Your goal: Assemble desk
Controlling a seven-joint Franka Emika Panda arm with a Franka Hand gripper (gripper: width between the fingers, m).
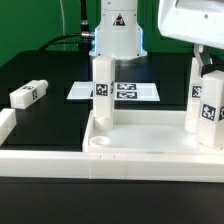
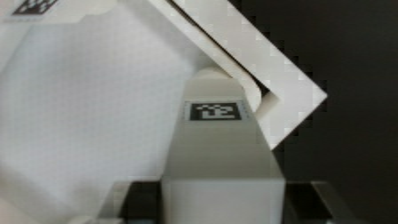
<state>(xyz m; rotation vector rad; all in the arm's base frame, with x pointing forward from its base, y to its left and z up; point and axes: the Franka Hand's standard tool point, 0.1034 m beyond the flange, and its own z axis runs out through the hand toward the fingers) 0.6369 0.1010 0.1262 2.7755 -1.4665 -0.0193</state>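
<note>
The white desk top (image 1: pixel 140 136), a tray with a raised rim, lies at the front of the table. One tagged leg (image 1: pixel 102 92) stands upright in its far corner on the exterior view's left. A second leg (image 1: pixel 191 95) stands at the far corner on the exterior view's right. My gripper (image 1: pixel 209 68) is shut on a third leg (image 1: pixel 210 112) and holds it upright over the tray's corner on the exterior view's right. In the wrist view the leg (image 2: pixel 222 135) sits between my dark fingers (image 2: pixel 146 198), above the tray's corner rim (image 2: pixel 294 95). My gripper (image 2: pixel 221 202) grips its upper end. A fourth leg (image 1: pixel 28 94) lies loose on the exterior view's left.
The marker board (image 1: pixel 125 91) lies flat behind the tray. The robot's white base (image 1: pixel 118 30) stands at the back. White border rails (image 1: pixel 40 158) run along the front and the exterior view's left edge of the black table.
</note>
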